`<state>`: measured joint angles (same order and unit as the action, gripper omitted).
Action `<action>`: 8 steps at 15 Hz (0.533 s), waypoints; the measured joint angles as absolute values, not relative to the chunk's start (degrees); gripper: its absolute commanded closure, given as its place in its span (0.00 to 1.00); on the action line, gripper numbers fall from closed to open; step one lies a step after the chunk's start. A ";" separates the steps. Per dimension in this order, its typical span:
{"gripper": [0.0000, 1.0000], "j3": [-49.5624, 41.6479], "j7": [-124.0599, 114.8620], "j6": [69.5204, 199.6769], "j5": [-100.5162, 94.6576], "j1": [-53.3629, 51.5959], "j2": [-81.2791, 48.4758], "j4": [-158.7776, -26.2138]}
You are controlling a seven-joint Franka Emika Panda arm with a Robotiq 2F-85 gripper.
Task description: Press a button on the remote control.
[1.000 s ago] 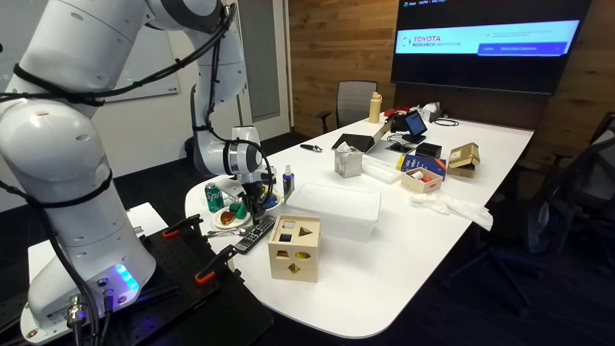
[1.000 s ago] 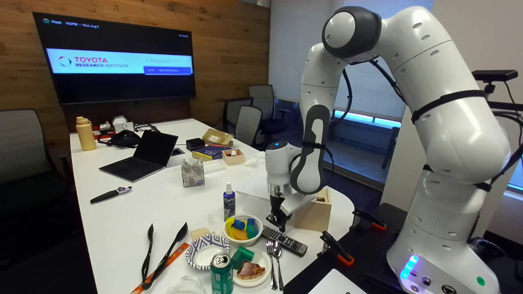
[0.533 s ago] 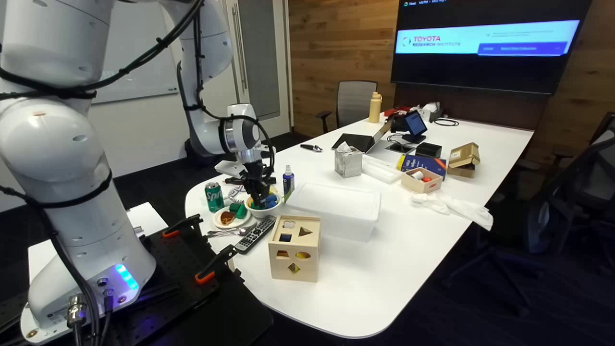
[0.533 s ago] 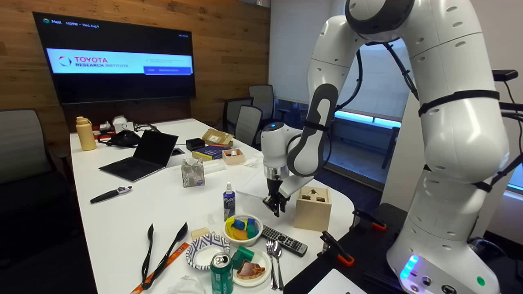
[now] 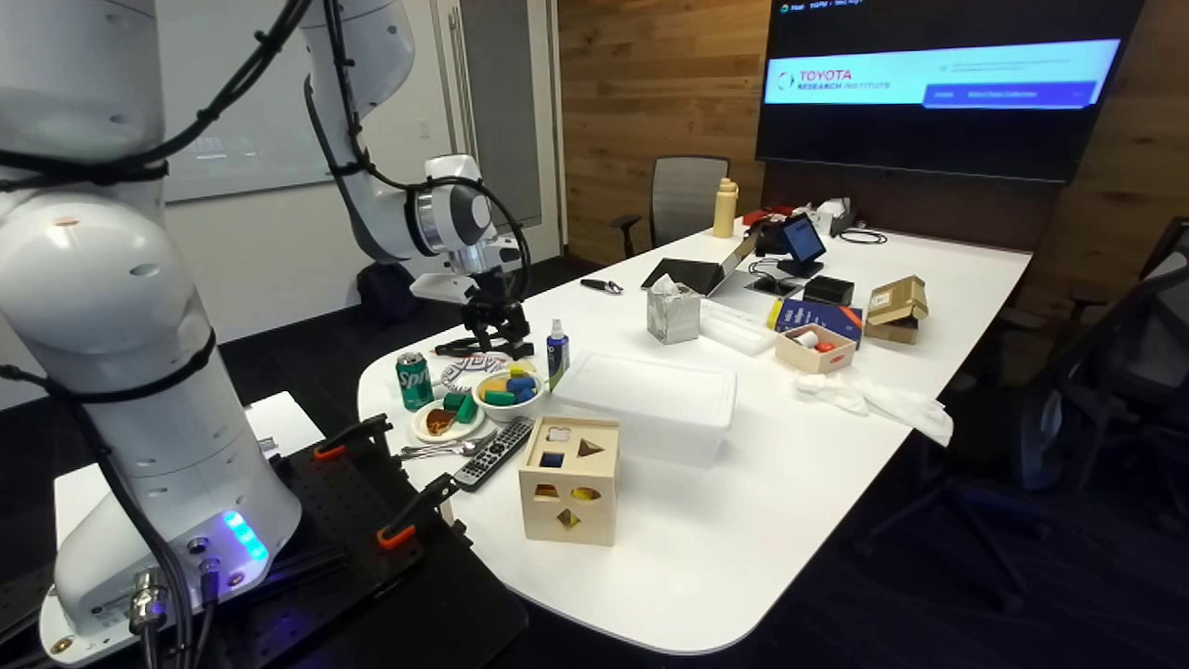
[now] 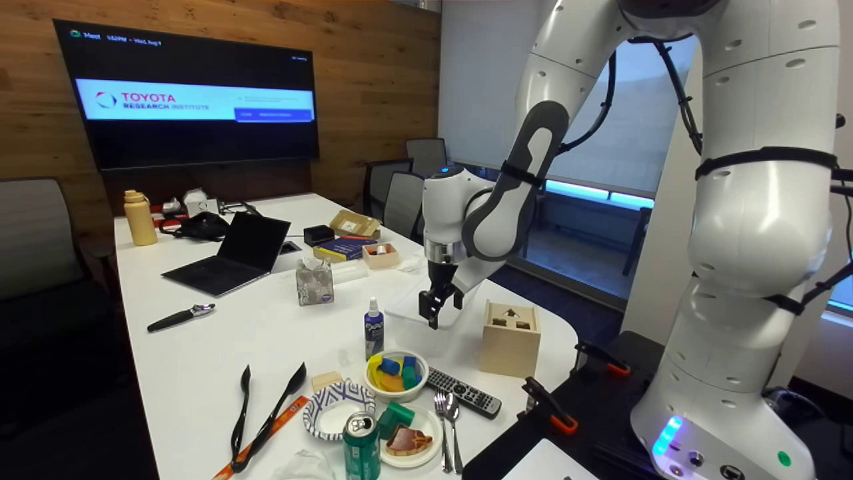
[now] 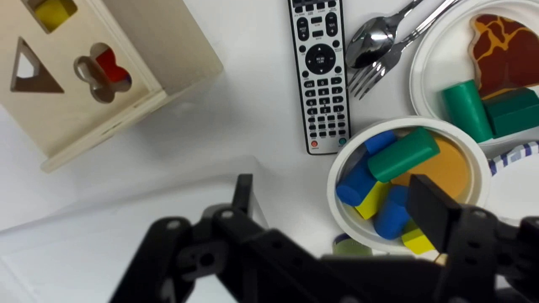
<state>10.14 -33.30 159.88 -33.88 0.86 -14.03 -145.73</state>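
The remote control (image 7: pixel 321 94) lies flat on the white table, a slim black-edged bar with a silver face and many dark buttons. Both exterior views show it too, beside the bowl and the wooden cube (image 5: pixel 495 453) (image 6: pixel 464 392). My gripper (image 7: pixel 330 184) is spread wide with nothing between its black fingers (image 7: pixel 431 210). It hangs well above the table and apart from the remote; in an exterior view the gripper (image 6: pixel 446 316) appears over the clear plastic bin's area. In the wrist view the whole button field shows except the remote's top end, cut off by the frame.
A wooden shape-sorter cube (image 6: pixel 511 347) stands at one side of the remote. A bowl of coloured blocks (image 7: pixel 332 189) sits by its end. Spoon (image 7: pixel 370 42) and fork (image 7: pixel 383 63) lie alongside. A plastic bin (image 5: pixel 650 400), spray bottle (image 6: pixel 374 333) and green can (image 6: pixel 362 447) stand around.
The gripper has risen from low over the remote to high above the table, drawing away from it. Its fingers have spread from shut to open. The remote has not visibly moved.
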 measured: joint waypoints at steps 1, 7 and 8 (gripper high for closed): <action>0.00 10.57 -32.25 159.87 -33.23 1.08 -13.12 -145.98; 0.00 11.85 -26.57 159.71 -29.57 1.69 -10.53 -146.46; 0.00 11.86 -26.01 159.71 -29.49 1.71 -10.43 -146.46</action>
